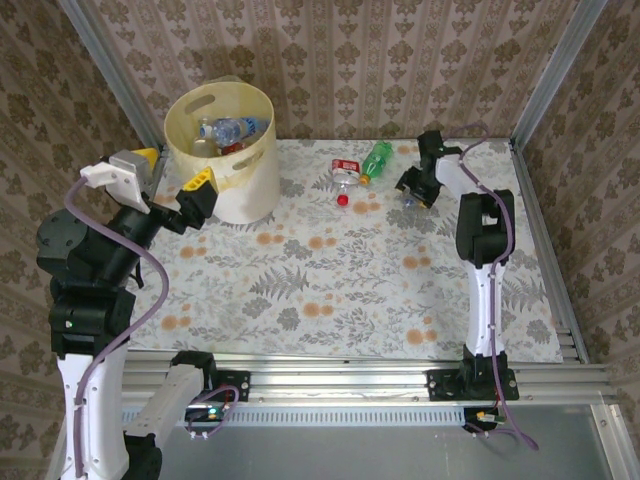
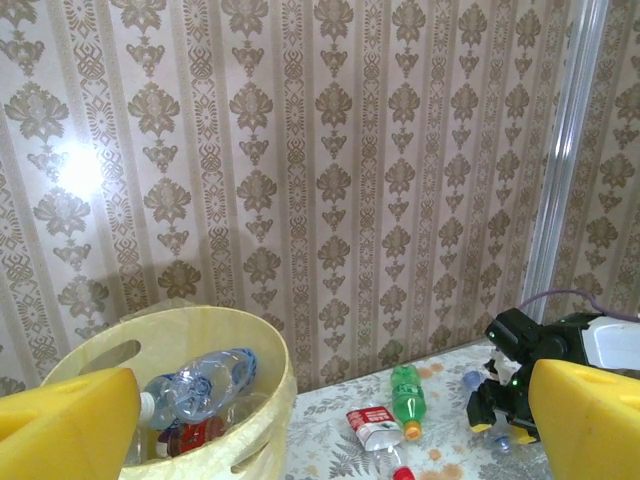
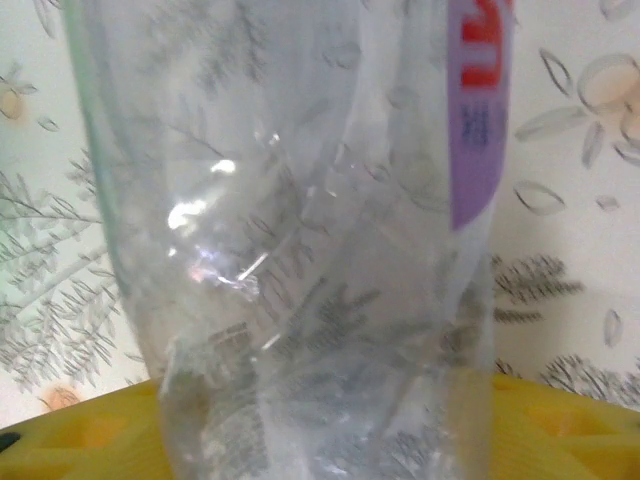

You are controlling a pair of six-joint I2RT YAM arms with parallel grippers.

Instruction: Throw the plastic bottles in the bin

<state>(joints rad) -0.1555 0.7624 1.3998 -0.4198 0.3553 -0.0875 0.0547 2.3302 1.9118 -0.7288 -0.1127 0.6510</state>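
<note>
You're on the pick-up step: the right pincer (image 1: 413,190) is down over a clear bottle (image 3: 290,250) that lies between its jaws, though I cannot tell whether they've clamped it. Next, secure it, lift, and carry it far to this pincer's left, to the bin (image 1: 248,195). The wall (image 1: 400,70) stands close beyond; leftward lies open room past a green bottle (image 1: 377,157). The left pincer (image 2: 325,425) hangs wide beside the bin.
</note>
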